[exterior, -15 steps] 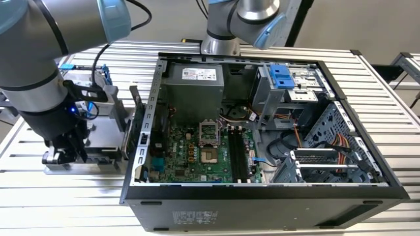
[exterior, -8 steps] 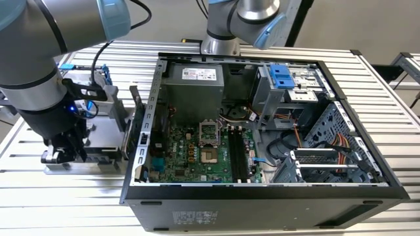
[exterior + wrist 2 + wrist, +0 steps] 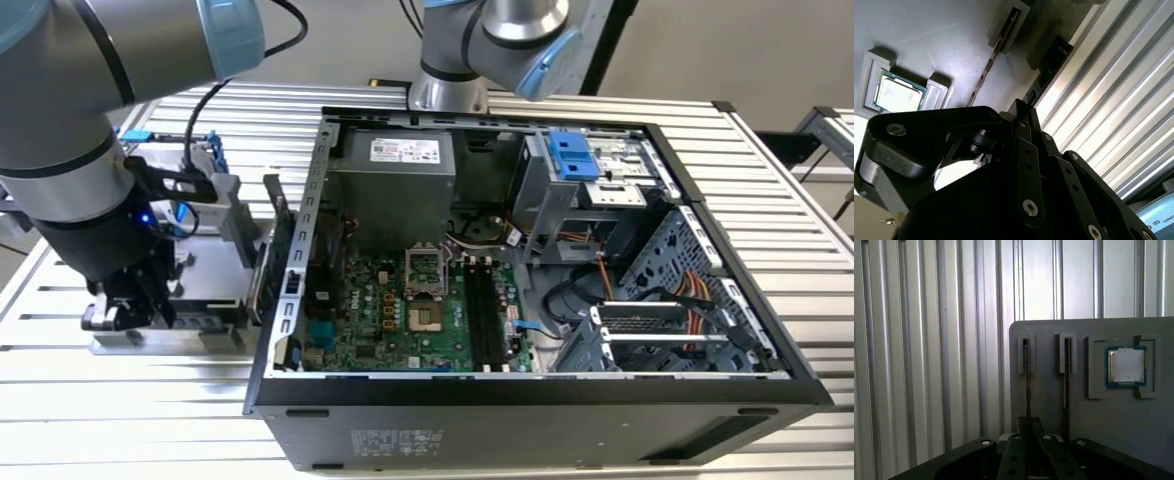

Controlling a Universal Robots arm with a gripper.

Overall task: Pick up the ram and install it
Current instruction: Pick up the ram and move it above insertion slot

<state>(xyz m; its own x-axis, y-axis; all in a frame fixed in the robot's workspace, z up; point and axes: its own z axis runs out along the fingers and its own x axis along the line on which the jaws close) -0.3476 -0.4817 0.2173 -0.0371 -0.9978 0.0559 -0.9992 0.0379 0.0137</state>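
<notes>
On the gray tray (image 3: 200, 340) that sits on the slatted table (image 3: 134, 420), I have the arm (image 3: 80, 200) lowered so its black end hangs just above the tray. In the first wrist view the ram (image 3: 1027, 380) stands on edge in the tray's slot nearest the tray's outer side, with bare table slats just past that side. A second stick (image 3: 1066, 375) stands on edge in the next slot of the tray, near the first one and parallel to it. Further across the tray from both sticks, a square processor chip (image 3: 1125, 366) lies flat in its own pocket; the second wrist view shows that chip (image 3: 898, 93) as well.

The jaws sit over the ram's middle, in line with its thin edge, and the stick runs straight in between them. I cannot tell from my cameras whether they are gripping it or merely standing around it.

In the exterior view, the open computer case (image 3: 534, 420) lies just beside the tray, on the exterior view's right of it, with the green motherboard (image 3: 387, 320) exposed inside and long dark memory slots (image 3: 483, 310) on that board.
</notes>
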